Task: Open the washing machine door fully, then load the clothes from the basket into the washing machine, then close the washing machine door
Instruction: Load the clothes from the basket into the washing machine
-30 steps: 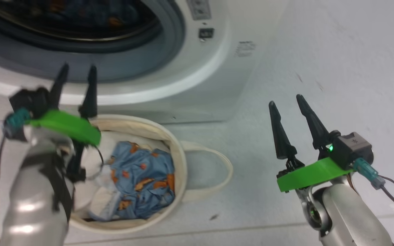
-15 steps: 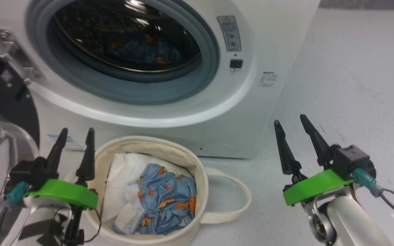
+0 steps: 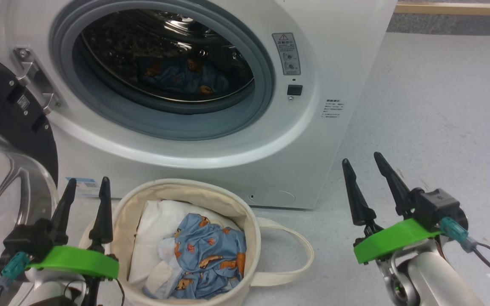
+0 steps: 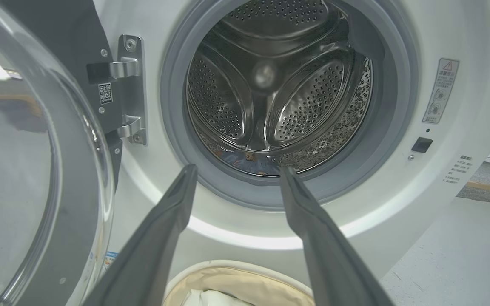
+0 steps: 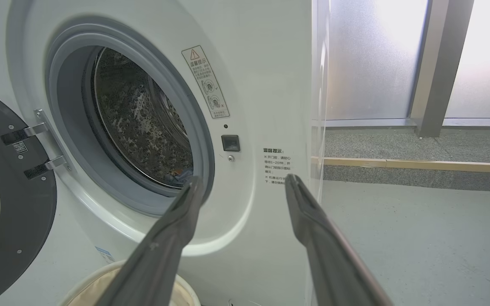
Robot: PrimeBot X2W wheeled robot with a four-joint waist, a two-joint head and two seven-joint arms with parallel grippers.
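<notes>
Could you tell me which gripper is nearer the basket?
Left. The left gripper is beside the basket, at its left; the right gripper stands apart on its right.

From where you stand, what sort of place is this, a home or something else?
Probably a lab or showroom set up as a laundry corner, not a home. A washing machine stands on a bare grey floor, a basket holding clothes sits before it, and frosted glass panels line the far side.

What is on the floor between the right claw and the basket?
In the head view that stretch is bare grey floor. The loop handle of the basket reaches toward the right claw, which is open.
</notes>
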